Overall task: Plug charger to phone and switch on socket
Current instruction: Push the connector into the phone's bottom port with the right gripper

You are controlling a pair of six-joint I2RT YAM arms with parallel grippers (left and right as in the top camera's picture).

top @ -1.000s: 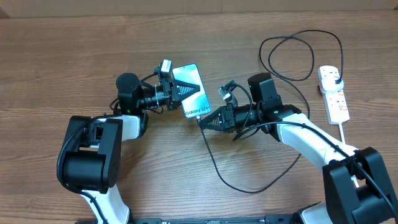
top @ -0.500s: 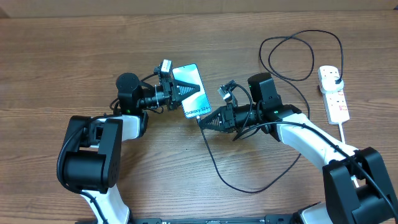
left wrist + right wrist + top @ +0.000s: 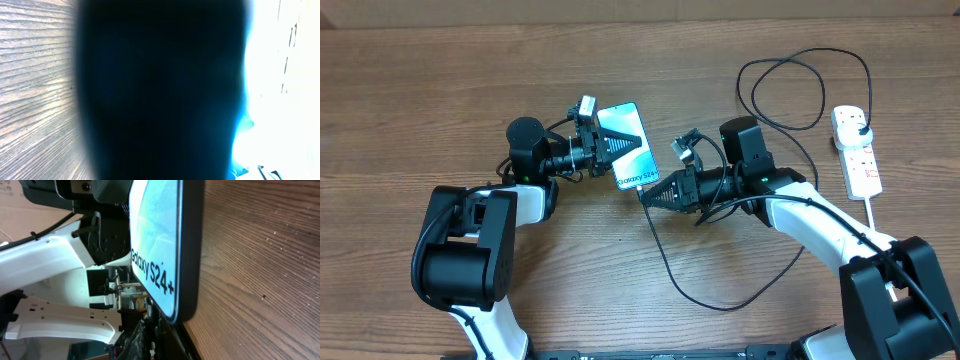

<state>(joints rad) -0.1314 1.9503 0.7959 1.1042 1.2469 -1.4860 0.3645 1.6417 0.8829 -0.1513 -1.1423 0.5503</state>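
Blur, shadow and cropping around both end effectors

Just ahead of the left end effector (image 3: 618, 146), its wrist view is mostly dark blur and white glare. At the tip of the right end effector (image 3: 646, 194), the connector of the charger (image 3: 665, 265) is lost in shadow, and the phone (image 3: 160, 245) runs off the top edge. Switches on the socket (image 3: 858, 152) are too small to read.

Wooden table (image 3: 470, 80), brown grain running side to side. Near the middle, a phone (image 3: 632, 125) with a bright blue screen, held above the wood. By the right edge, a white power strip (image 3: 857, 150) with red markings, its white lead (image 3: 873, 208) trailing toward the near edge. Thin black charger cable (image 3: 725, 308) looped near the far right corner, also curving close to the near edge.
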